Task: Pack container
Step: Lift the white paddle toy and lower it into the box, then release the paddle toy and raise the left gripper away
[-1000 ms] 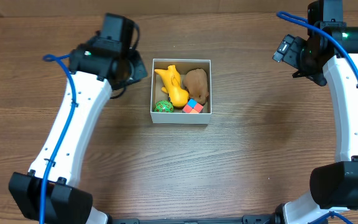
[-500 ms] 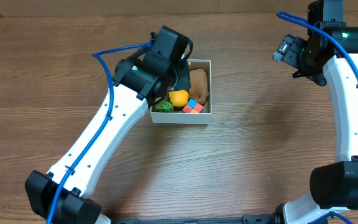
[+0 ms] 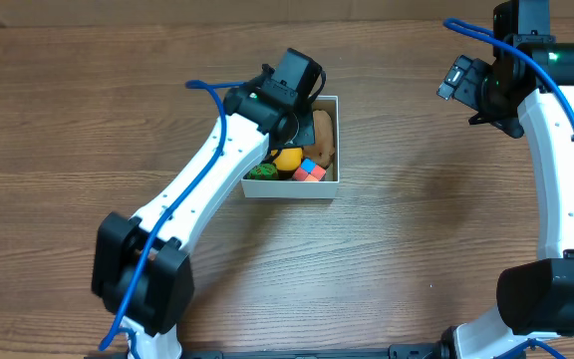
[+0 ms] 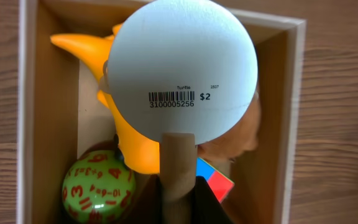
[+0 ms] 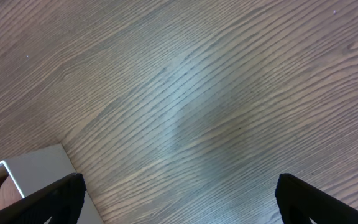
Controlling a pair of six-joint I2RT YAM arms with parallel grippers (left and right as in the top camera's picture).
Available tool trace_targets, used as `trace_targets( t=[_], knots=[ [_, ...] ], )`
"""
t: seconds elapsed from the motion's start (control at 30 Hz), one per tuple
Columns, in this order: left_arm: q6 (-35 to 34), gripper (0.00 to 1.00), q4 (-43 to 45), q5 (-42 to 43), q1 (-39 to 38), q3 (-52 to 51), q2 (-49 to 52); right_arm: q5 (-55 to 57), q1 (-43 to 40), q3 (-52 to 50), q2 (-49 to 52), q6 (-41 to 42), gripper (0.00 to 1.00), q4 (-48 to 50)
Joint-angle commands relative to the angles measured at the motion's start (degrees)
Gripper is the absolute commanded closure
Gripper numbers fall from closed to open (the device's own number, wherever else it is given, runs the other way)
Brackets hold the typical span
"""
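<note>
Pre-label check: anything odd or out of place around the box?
Nothing spilled or damaged. One oddity: the white disc, held by its wooden stick in the left gripper over the box, carries a barcode sticker marked $2. It looks big for the space left beside the yellow toy and green ball.

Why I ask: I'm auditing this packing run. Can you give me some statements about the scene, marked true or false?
The left pincer holds a white disc by its stick above the container. True.
The container is empty. False: it holds a yellow toy, a green ball, a cube and a brown toy.
The right pincer is open over the table. True.
The white disc is priced $5. False: its label reads $2.
</note>
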Motion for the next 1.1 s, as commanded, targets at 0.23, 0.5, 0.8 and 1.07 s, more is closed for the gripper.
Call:
trace_targets(
  t=[0.23,0.5,0.8,1.07],
  knots=[
    [-0.3,0.88,-0.5,-0.3,-0.2,1.3,3.4,0.0,0.2,0.4,-0.3,0.1,0.00,0.3],
    [0.0,0.46,-1.5,2.6,-0.1,1.3,3.7,0.0,0.2,0.4,-0.3,0.1,0.00,0.3],
    [0.1,0.40,-7.5,0.0,3.8,10.0,-0.7,0.0,0.2,0.4,-0.3,0.1,0.00,0.3],
    [0.1,0.08,-14.6,-8.8,17.1,16.5,-6.1,0.0,0.2,0.4,-0.3,0.1,0.00,0.3]
  ],
)
